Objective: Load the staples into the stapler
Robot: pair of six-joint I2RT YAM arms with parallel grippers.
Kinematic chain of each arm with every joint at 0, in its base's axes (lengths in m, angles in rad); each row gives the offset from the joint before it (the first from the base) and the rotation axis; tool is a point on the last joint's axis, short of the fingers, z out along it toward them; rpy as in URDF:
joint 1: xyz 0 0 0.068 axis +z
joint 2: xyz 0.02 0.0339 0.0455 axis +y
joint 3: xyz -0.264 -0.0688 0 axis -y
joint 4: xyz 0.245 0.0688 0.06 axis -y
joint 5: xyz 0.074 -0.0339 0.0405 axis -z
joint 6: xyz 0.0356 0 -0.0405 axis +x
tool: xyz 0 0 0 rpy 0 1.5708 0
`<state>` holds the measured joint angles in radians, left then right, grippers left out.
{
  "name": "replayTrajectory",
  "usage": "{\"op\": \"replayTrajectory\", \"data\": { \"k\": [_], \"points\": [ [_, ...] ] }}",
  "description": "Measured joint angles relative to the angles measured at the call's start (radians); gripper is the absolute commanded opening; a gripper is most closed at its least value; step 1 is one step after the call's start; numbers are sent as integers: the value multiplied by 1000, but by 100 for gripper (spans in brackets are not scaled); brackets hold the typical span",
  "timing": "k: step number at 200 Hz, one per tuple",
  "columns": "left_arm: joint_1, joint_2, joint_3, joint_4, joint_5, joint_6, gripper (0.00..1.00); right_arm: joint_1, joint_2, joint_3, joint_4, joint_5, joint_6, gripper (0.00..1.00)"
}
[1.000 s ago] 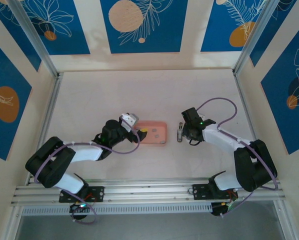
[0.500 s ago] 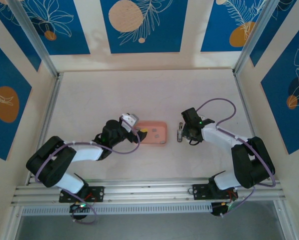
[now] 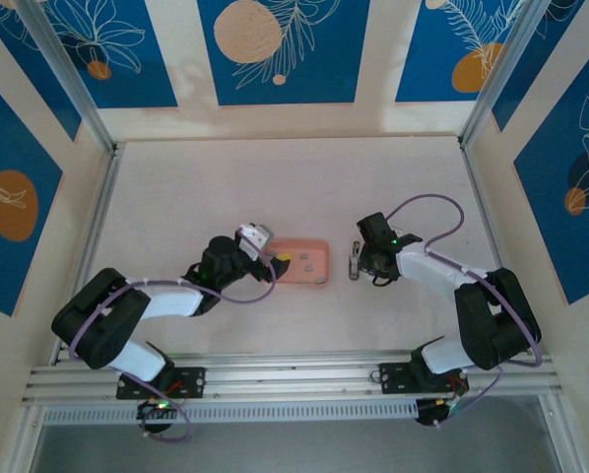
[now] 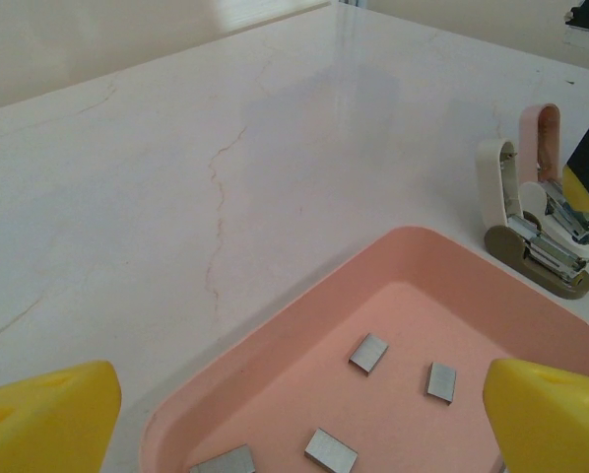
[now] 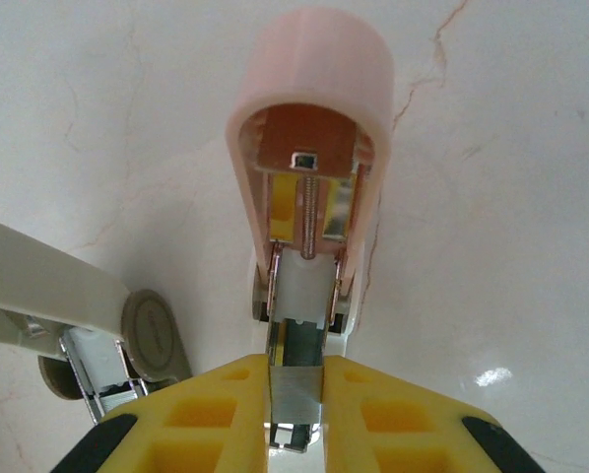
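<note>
Right wrist view: right gripper (image 5: 296,379) pinches staple strip (image 5: 296,394) just above channel of open stapler (image 5: 309,128). Step: insertion. Next: seat strip squarely in channel, release. Left gripper (image 4: 299,419) spread over spare staples (image 4: 368,352) in pink tray (image 4: 265,340), left of stapler.

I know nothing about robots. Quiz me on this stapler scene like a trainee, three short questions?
1. True or false: the left claw is open over the pink tray.
2. How many staples show in the tray from the left wrist view?
3. At the open stapler, the right claw is shut on: A a grey staple strip, B the tray, C nothing.
Key: 1 true; 2 four; 3 A.
</note>
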<state>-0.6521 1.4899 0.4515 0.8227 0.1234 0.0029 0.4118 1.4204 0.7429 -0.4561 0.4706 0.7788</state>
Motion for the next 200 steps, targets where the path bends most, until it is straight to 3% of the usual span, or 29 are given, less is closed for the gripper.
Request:
{"op": "replayTrajectory", "data": {
  "k": [200],
  "points": [
    [0,0,0,0,0,0,95,6,-14,1,-5,-4,-11,19]
  ]
}}
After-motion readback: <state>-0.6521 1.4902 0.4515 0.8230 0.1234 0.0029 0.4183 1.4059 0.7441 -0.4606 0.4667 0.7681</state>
